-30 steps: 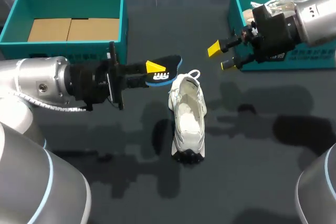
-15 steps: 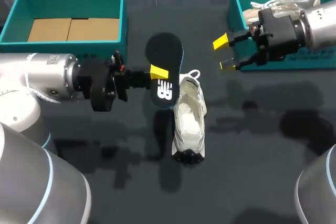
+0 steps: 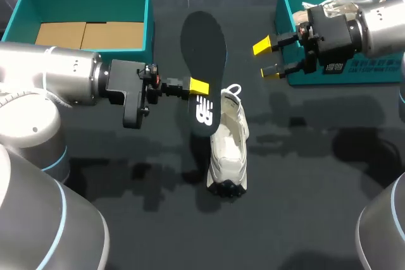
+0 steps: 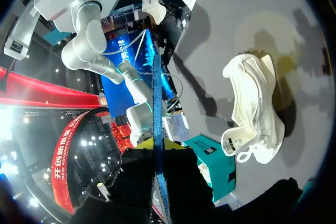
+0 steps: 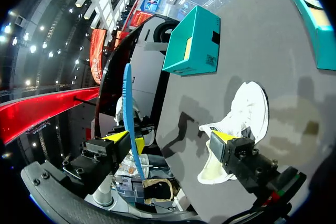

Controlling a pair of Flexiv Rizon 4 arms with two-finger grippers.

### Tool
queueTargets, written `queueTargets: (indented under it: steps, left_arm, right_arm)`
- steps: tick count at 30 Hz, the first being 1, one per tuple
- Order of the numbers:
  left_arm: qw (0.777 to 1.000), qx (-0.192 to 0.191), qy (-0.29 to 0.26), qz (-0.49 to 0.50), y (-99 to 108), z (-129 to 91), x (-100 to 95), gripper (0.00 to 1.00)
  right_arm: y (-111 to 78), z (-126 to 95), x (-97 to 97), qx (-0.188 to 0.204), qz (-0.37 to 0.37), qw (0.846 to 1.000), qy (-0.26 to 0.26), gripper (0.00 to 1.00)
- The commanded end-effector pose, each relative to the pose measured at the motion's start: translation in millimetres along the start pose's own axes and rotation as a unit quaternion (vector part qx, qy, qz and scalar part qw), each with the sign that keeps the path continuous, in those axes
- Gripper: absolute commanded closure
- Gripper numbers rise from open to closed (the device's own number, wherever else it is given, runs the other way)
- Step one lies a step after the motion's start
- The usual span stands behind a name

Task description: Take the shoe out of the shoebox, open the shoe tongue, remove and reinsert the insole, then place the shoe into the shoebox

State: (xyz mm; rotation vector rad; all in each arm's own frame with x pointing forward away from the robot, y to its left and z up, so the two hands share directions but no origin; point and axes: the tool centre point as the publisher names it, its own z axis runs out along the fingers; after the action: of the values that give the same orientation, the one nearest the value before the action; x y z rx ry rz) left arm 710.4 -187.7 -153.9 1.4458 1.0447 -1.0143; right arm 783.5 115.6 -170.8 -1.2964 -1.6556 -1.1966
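Table: a dark, matt table (image 3: 316, 175) with soft shadows of the arms on it; it ends short of the head view's top edge, with a strip of floor beyond.
Left box: the teal left box (image 3: 85, 11) stands open at the far left corner, with flat brown cardboard (image 3: 88, 35) lining its floor.
Right box: the teal right box (image 3: 304, 4) stands open at the far right corner. A white shoe (image 3: 345, 1) lies inside, partly hidden by my right arm.
Shoe: the white shoe (image 3: 228, 147) lies on the table between the boxes, outside both, sole down, its dark end toward the near edge.
Insole: the dark insole (image 3: 204, 61) is off the table and edge-on to both wrist cameras. Its printed end is held well above the shoe.
Left gripper: the left gripper (image 3: 197, 85) is clamped narrow on the insole, a yellow tip on each face.
Right gripper: the right gripper (image 3: 268, 59) hangs in front of the right box, fingers spread wide, holding nothing.
Count: two boxes, one shoe on the table, one insole, two grippers.
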Motion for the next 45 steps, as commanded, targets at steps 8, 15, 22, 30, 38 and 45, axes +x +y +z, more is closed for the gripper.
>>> queueTargets:
  steps: [8,15,22,30,38,45]
  left_arm:
    - [0.998,-0.018,-0.009,-0.055,14,25,8.4,1.0]
    - [0.997,-0.036,0.001,-0.069,19,38,16.3,1.0]
    - [0.996,-0.039,0.002,-0.077,20,49,18.2,1.0]
    - [0.996,-0.046,-0.002,-0.074,23,56,21.9,1.0]
    - [0.996,-0.055,-0.003,-0.072,23,59,24.4,1.0]
    - [0.996,-0.061,-0.001,-0.07,25,59,26.5,1.0]
  right_arm:
    - [-7.2,25,9.2,-0.02,-0.031,0.999,0.0,0.0]
    - [-5.8,34,11.1,-0.026,-0.036,0.999,0.011,0.01]
    - [-3.7,40,15.7,-0.025,-0.046,0.999,0.017,0.26]
    - [-2.3,46,18.1,-0.021,-0.046,0.998,0.029,0.58]
    - [-5.6,46,15.5,-0.022,-0.031,0.999,0.036,0.74]
    - [-8.0,48,12.5,-0.019,-0.013,0.999,0.043,0.78]
